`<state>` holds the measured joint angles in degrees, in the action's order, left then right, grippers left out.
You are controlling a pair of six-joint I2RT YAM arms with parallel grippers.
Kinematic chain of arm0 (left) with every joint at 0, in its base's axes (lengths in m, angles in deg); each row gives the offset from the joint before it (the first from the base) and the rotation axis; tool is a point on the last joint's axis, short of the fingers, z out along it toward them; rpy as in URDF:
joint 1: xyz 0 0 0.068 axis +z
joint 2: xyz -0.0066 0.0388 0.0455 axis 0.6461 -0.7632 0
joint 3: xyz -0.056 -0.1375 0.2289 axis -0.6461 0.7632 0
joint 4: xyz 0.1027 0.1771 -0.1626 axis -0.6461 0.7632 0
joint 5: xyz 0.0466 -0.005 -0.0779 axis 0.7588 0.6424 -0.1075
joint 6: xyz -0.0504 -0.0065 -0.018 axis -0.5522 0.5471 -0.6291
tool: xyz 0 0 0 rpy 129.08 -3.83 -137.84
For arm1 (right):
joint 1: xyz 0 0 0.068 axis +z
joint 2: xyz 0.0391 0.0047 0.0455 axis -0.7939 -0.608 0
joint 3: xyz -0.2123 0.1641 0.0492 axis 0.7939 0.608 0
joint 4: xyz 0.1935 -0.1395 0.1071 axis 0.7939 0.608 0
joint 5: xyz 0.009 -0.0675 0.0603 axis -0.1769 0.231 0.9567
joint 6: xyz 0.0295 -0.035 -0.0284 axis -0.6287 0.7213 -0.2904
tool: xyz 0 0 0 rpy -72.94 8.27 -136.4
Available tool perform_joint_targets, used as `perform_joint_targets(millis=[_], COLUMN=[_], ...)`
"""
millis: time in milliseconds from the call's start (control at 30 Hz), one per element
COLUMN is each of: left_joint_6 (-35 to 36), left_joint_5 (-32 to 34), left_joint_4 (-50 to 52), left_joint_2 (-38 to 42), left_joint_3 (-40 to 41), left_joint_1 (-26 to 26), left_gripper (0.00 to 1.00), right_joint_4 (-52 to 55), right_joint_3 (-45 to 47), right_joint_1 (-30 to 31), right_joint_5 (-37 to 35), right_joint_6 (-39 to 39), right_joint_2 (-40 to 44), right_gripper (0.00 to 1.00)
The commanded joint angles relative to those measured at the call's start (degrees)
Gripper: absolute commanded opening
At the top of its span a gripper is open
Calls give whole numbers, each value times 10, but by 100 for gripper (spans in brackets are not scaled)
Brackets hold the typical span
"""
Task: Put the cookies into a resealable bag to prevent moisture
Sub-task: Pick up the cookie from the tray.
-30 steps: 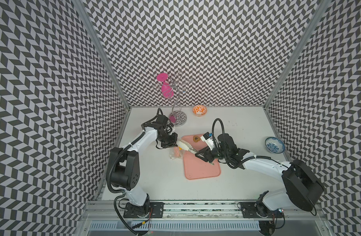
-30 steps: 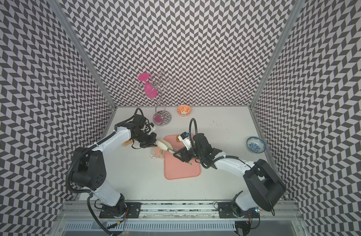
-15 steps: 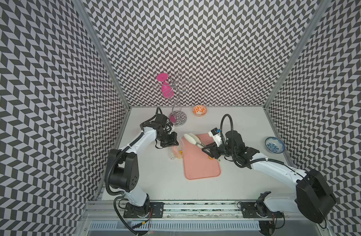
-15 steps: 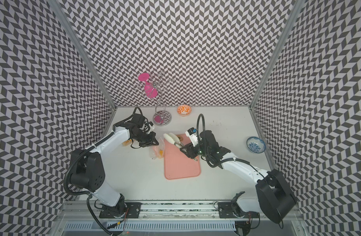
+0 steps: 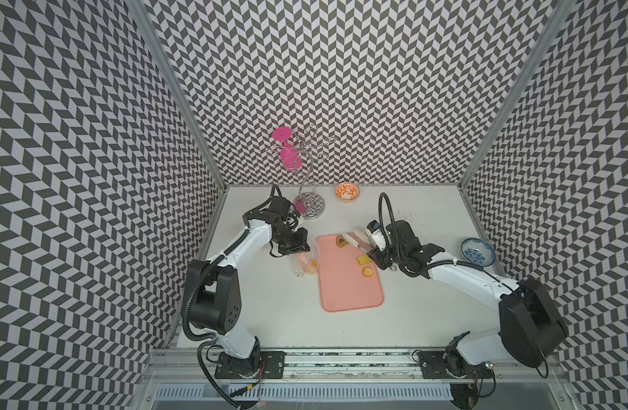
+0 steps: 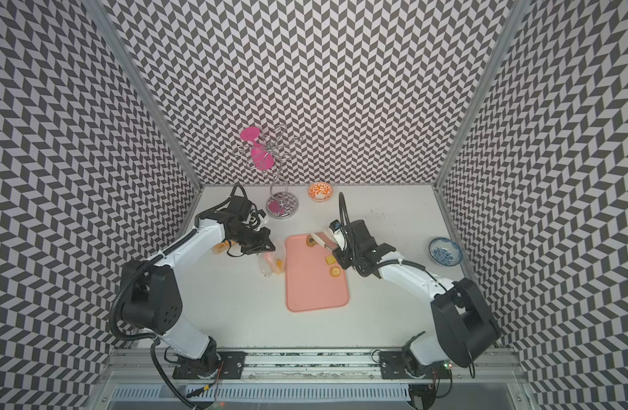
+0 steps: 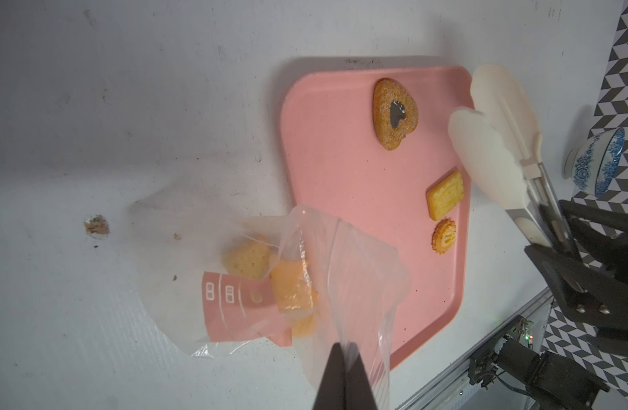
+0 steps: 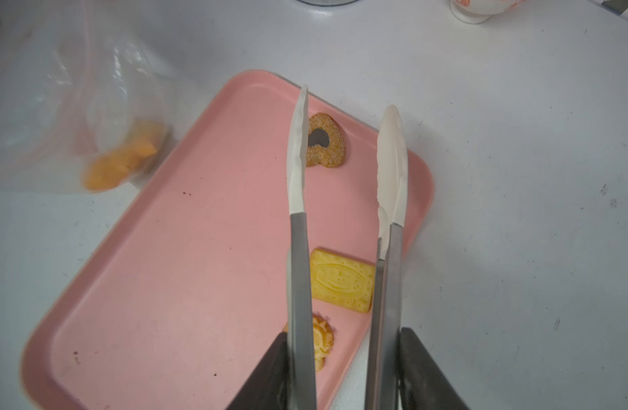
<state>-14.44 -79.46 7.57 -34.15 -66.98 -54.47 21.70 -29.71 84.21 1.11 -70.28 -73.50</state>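
A clear resealable bag lies left of the pink tray with several yellow-orange cookies inside. My left gripper is shut on the bag's rim and holds its mouth up. Three cookies sit on the tray: a brown heart, a yellow rectangular cracker and a round swirl. My right gripper is shut on the handles of white-tipped tongs. The tong tips stand apart and empty, above the tray's far right corner, by the heart.
An orange patterned bowl and a wire stand with a hanging pink glass are at the back. A blue bowl sits by the right wall. Something orange-yellow lies under my left arm.
My right arm drew the tongs back from the bag's mouth, rightward across the tray to its far right corner. My left gripper kept hold of the bag.
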Motion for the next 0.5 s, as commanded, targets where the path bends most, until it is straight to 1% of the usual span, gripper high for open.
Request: perform_joint_targets(millis=[0,133,467], left_joint_6=[9,11,14], left_joint_5=[1,2,4], left_joint_4=[4,5,5], left_joint_2=[15,14,13], left_joint_3=[-3,1,8], left_joint_1=[2,2,1], left_gripper=[0,0,0], right_joint_4=[-14,-20,-14], right_joint_3=[-29,-37,-73], right_joint_1=[5,10,36], right_joint_5=[-12,-2,-23], right_joint_6=[44,49,63], right_joint_2=[-21,-45,-93], right_gripper=[47,48,50])
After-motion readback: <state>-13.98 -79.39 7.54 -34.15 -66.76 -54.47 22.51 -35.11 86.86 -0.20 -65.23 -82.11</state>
